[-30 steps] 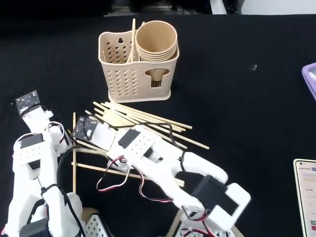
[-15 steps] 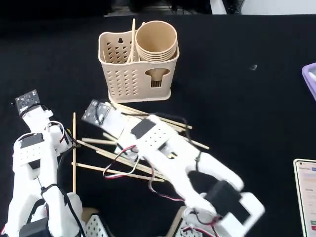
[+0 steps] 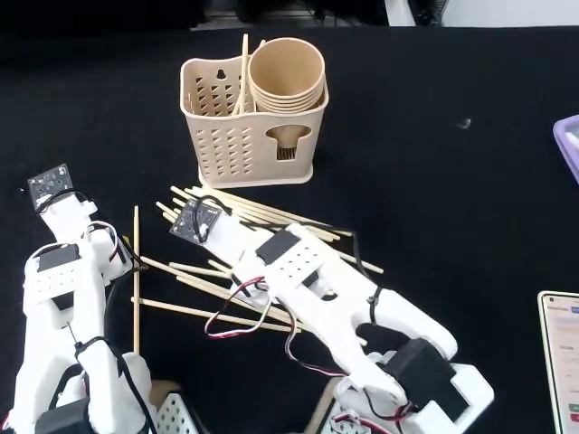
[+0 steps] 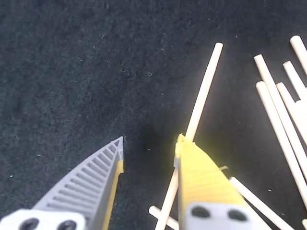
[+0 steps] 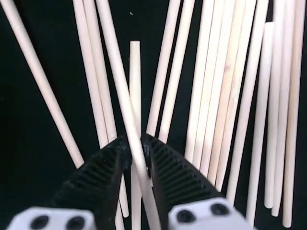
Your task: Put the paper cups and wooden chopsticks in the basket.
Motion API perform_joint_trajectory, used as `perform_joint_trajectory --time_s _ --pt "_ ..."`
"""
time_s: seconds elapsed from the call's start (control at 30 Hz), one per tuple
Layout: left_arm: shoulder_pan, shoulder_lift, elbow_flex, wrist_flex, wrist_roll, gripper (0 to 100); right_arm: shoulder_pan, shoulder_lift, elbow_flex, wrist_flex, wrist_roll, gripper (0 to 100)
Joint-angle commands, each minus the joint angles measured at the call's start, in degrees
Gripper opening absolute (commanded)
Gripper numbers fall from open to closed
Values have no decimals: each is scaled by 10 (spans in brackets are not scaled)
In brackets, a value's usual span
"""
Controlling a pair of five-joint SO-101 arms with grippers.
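Note:
The beige basket (image 3: 244, 145) stands at the back with stacked paper cups (image 3: 287, 74) in one compartment and a chopstick (image 3: 243, 68) upright in the other. Many wooden chopsticks (image 3: 271, 221) lie fanned on the black table in front of it. My right arm's wrist (image 3: 210, 228) hangs over their left ends. My right gripper (image 5: 138, 144) is shut on a single chopstick (image 5: 115, 72) above the pile. My left gripper (image 4: 148, 143) is open low over the table at the left, and a lone chopstick (image 4: 204, 88) runs under its yellow finger (image 4: 199, 175).
A purple container (image 3: 569, 145) shows at the right edge and a phone with a lit screen lies at the front right. Loose chopsticks (image 3: 194, 312) cross the gap between the two arms. Open black table stretches right of the basket.
My right arm has swung away from the left arm toward the chopstick pile, and several chopsticks between the arms have shifted. The left arm has kept still.

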State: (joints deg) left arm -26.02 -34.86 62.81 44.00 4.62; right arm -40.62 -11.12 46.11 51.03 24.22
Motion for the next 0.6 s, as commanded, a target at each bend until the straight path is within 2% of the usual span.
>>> perform_joint_trajectory --time_s 0.0,0.07,0.2,0.33,0.43,0.57 --pt "-7 -2 -30 -10 2 180 10 -25 -4 -11 6 117" --pt "-7 -2 -30 -10 2 180 11 -28 -10 -11 6 158" --pt "-7 -2 -30 -10 2 180 3 -28 -32 7 -20 166" --pt "-7 -2 -30 -11 2 180 -83 -25 -29 21 -29 166" --pt "-7 -2 -30 -11 2 180 -133 -18 -9 -16 -30 166" --pt "-7 -2 -30 -11 2 180 -124 24 0 -66 -30 166"
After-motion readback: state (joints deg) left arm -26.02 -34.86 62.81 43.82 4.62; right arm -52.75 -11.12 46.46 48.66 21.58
